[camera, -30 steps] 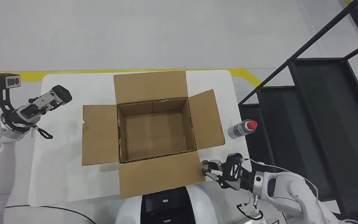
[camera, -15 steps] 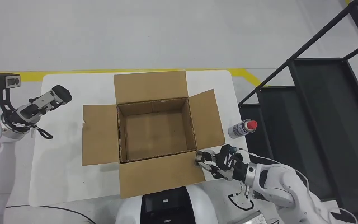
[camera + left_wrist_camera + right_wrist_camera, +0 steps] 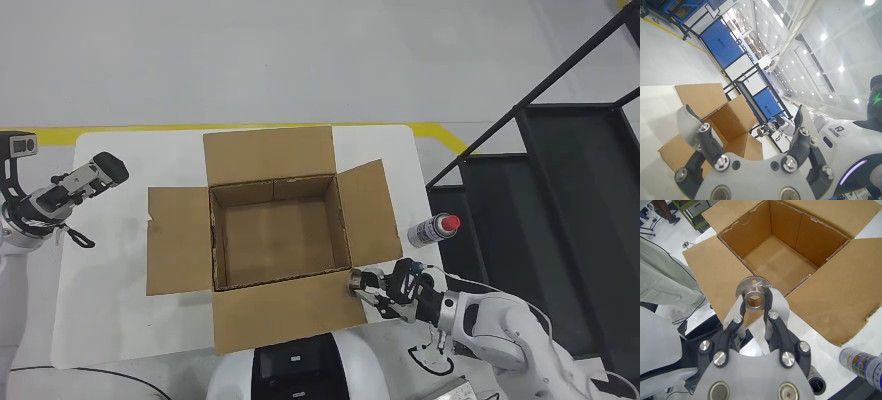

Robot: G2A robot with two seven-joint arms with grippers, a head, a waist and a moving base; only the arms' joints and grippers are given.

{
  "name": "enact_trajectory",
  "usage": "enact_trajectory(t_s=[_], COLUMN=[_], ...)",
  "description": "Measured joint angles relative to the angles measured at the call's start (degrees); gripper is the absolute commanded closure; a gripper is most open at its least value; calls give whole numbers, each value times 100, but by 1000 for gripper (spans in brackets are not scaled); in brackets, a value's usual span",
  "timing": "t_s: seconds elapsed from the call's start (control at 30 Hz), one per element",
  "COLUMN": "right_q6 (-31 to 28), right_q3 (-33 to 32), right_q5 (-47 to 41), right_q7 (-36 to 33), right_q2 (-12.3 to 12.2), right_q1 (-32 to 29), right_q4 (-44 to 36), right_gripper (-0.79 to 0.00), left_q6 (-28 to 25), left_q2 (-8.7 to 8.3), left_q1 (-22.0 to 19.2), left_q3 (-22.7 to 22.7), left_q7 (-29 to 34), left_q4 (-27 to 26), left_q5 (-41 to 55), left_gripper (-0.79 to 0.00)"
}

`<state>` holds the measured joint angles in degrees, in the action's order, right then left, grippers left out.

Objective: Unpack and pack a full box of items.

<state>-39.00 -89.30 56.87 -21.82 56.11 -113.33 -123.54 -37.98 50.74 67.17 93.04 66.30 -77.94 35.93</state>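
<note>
A brown cardboard box (image 3: 280,240) sits in the middle of the white tabletop (image 3: 110,300). All four of its flaps are folded open. Inside, the plain brown bottom of the box shows.

The right gripper (image 3: 755,298) has its fingers closed tight on a small metal ring (image 3: 753,283). The ring is shiny and silver. It has a short tube with a hole through it and a wide flat rim with a little hole in it. The fingers pinch the tube part from both sides. The ring is up in the air, just past the near right corner of the box, over the edge of the near flap.

A spray can (image 3: 433,229) with a red cap stands upright on the tabletop, just beyond the right flap.

The left gripper (image 3: 743,111) is by the left edge of the tabletop, well apart from the box. Its fingers are spread wide and hold nothing.

A second ago the right gripper and its ring were farther out to the right, off the flap. Now they are closer to the box. The left arm is in the same spot as before.
</note>
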Motion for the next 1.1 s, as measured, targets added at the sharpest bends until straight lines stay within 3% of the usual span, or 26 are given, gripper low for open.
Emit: enact_trajectory(t_s=[0.17,0.3,0.53,0.73,1.1], right_q6=[290,1125,2205,2942,3699], right_q3=[208,740,1934,2583,3547], right_q5=[17,129,507,795,988], right_q7=[69,-11,-819,-1596,-2516], right_q2=[28,109,279,414,703], right_q1=[224,750,1833,2530,3711], right_q4=[6,22,214,407,937], right_gripper=[0,0,0,0,0], left_q6=[0,0,0,0,0], left_q2=[0,0,0,0,0], left_q1=[0,0,0,0,0], left_q3=[0,0,0,0,0], left_q7=[0,0,0,0,0], left_q4=[0,0,0,0,0], left_q5=[0,0,0,0,0], left_gripper=[-785,-785,-785,-785,-785])
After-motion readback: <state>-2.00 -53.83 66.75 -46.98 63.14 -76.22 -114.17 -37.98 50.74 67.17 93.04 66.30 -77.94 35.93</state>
